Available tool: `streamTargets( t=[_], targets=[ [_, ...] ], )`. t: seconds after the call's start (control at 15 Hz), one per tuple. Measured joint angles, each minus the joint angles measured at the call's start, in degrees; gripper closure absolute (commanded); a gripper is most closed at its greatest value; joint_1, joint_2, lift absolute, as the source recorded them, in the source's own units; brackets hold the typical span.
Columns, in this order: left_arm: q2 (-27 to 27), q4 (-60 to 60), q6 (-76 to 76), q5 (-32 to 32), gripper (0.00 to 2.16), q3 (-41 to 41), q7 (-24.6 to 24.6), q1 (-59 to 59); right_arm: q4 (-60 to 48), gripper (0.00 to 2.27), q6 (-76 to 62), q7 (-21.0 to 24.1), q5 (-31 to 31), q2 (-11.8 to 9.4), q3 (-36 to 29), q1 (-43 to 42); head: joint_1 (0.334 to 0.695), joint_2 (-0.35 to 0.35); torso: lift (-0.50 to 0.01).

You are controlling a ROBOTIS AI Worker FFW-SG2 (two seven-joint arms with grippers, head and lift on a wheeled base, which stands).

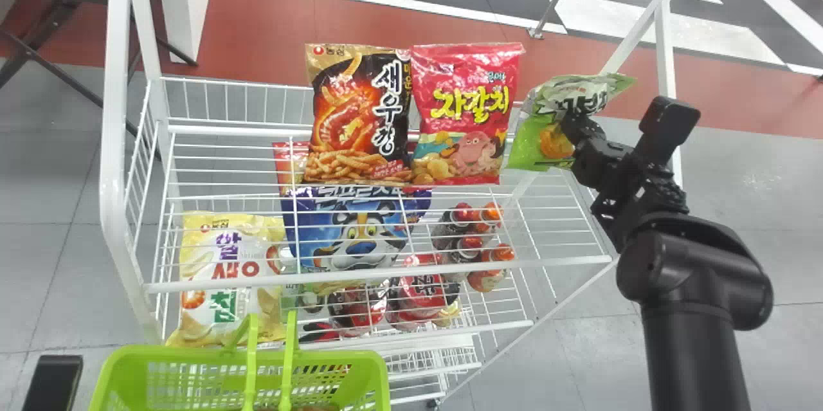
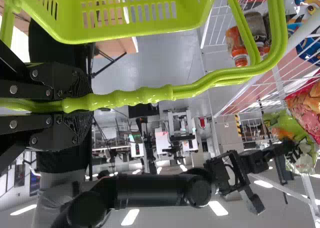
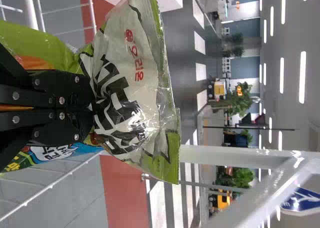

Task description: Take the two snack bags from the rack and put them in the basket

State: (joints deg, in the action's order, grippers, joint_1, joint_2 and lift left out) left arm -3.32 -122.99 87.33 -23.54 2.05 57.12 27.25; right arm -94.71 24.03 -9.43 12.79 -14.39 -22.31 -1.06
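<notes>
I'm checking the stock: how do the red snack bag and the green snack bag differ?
The red snack bag stands on the rack; the green snack bag is held by the right gripper. The red bag's front looks fairly flat; the green bag's is pinched and creased. Both are printed.

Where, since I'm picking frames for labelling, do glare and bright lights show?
Head view: small glints on the green bag's crumpled wrapping; left wrist view: glaring white ceiling lights, soft shine on the basket handle; right wrist view: whitish reflections across the green bag's creases, with bright ceiling lights beyond.
</notes>
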Motion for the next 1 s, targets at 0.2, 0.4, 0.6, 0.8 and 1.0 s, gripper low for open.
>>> streamTargets(
  t=[0.2,0.4,0.6,0.8,1.0],
  targets=[
    [-0.02,-0.25,0.32,-0.03,1.88,-0.03,0.22,0.15,-7.78,2.19,2.96,1.77,1.00,0.30,-1.22,4.10,0.695,-0.350,-0.011],
    [0.00,-0.56,0.60,-0.09,1.88,-0.17,0.28,0.25,-13.96,2.19,4.41,2.01,2.97,0.29,-3.55,7.45,0.695,-0.350,-0.011],
    [0.00,-0.73,0.76,-0.08,1.88,-0.68,0.10,0.39,-19.16,2.19,6.55,2.96,4.41,0.29,-5.16,10.09,0.695,-0.350,-0.011],
    [-0.01,-1.16,0.72,-0.02,1.88,-0.72,-0.08,0.68,-25.37,2.19,13.13,2.88,8.38,0.63,-6.83,12.86,0.695,-0.350,-0.011],
    [-0.02,-1.85,0.72,-0.08,1.88,-0.52,-0.07,1.11,-33.47,2.19,21.02,2.15,10.63,1.46,-6.83,17.46,0.695,-0.350,-0.011]
  ],
)
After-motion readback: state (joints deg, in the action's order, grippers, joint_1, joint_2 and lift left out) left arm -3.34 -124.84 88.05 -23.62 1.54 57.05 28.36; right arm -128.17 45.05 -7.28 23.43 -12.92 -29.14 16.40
